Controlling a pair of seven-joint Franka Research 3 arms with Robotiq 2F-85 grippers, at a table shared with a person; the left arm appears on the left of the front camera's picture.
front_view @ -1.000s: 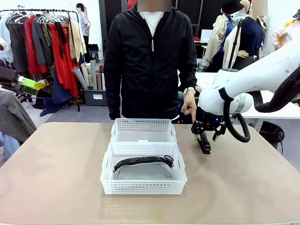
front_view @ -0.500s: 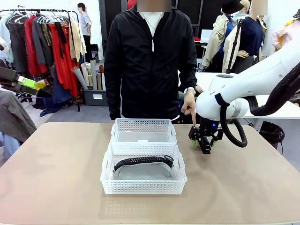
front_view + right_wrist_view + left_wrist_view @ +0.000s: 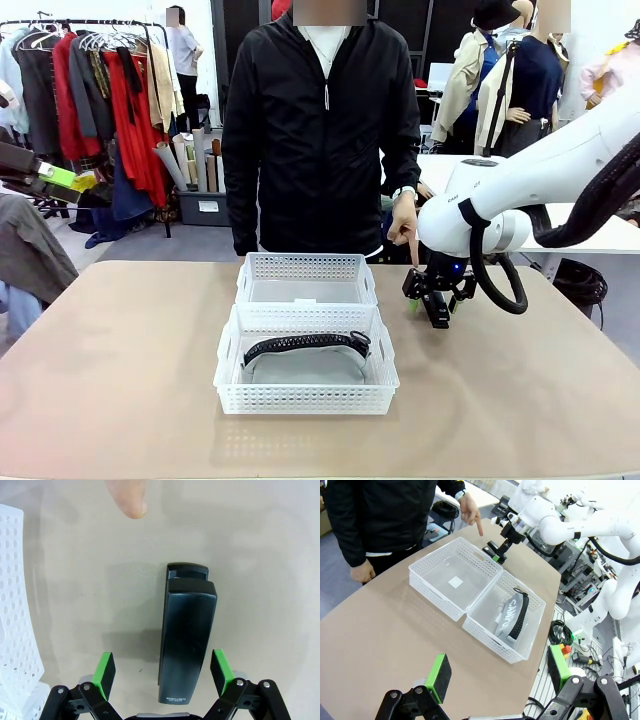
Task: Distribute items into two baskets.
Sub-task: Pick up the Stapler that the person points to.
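Stapler (image 3: 186, 640) lies flat on the desk (image 3: 260, 555), untouched, inside my wide-spread right hand (image 3: 162, 672); I judge it stiff, smooth and fairly light, best pinched across its long sides mid-length.

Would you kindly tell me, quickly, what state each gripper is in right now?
Left gripper: open, holding nothing.
Right gripper: open, pads either side of the stapler, not gripping it.
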